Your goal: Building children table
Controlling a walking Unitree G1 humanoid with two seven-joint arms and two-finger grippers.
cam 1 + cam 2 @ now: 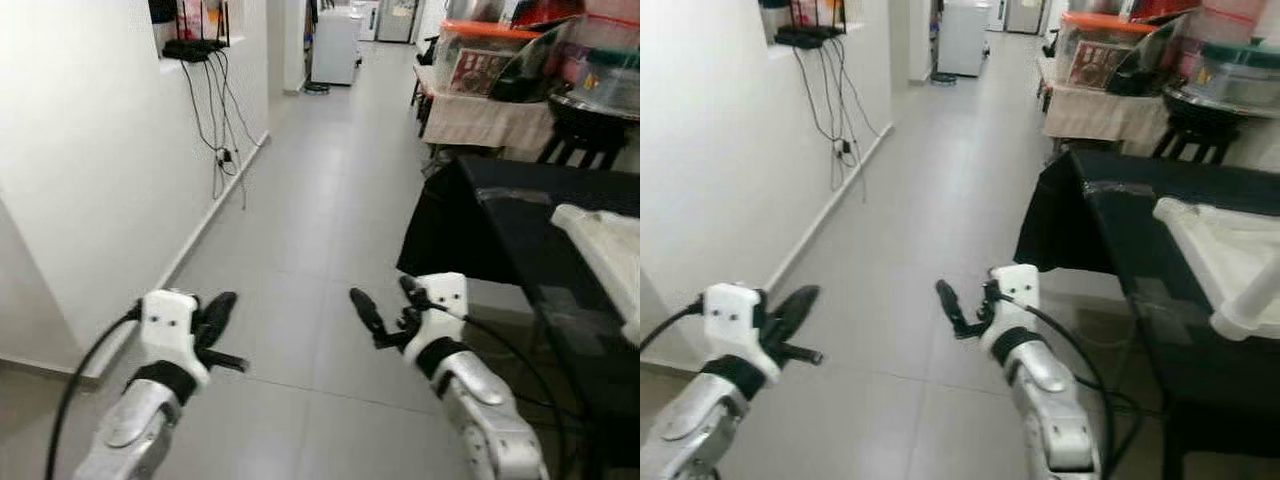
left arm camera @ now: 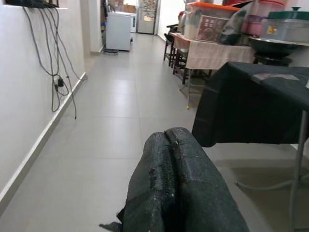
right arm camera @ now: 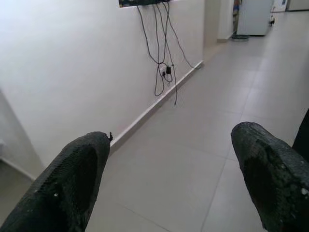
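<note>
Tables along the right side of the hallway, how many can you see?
2: a black-draped table nearest the robot on its right, with a white part lying on it, and a cloth-covered table farther down, loaded with containers. Others may be hidden.

Both silver arms raised forward at low height, forearms roughly parallel. Left gripper: two black fingers pressed flat together, nothing between them. Right gripper: fingers spread wide apart, gap between them empty, tips pointing forward.
</note>
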